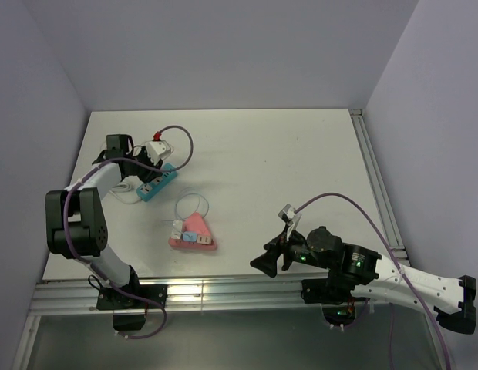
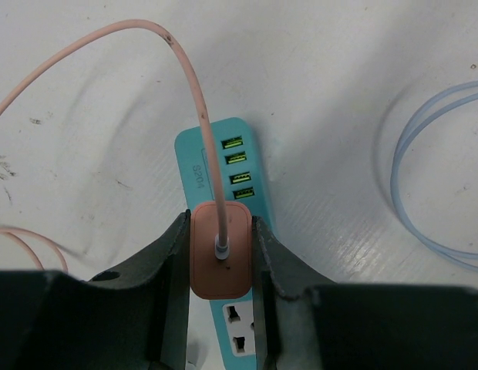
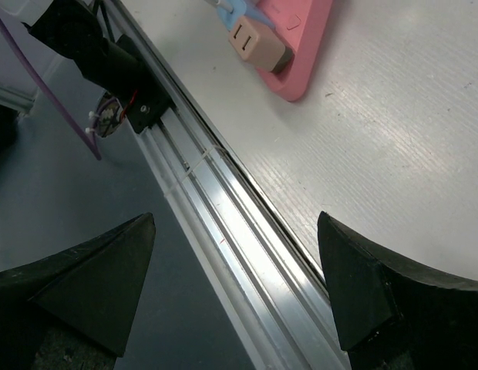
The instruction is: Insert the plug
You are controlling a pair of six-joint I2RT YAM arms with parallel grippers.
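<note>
My left gripper (image 2: 220, 254) is shut on a salmon plug (image 2: 220, 266), one finger on each of its sides. The plug's pink cable (image 2: 189, 85) runs up from its back and curves off to the left. The plug sits over a teal power strip (image 2: 199, 166), between the strip's yellow USB ports (image 2: 237, 169) and a white socket (image 2: 240, 327). Its prongs are hidden, so I cannot tell whether they are in a socket. From above, the left gripper (image 1: 149, 169) is at the teal strip (image 1: 163, 183) at the table's left. My right gripper (image 3: 235, 223) is open with nothing in it.
A pink power strip (image 1: 199, 239) with small plugs in it lies near the table's middle front, and a beige plug (image 3: 258, 42) sits on it. A pale blue cable (image 2: 398, 185) loops right of the teal strip. The right gripper (image 1: 267, 264) hangs over the aluminium rail (image 3: 247, 231) at the near edge.
</note>
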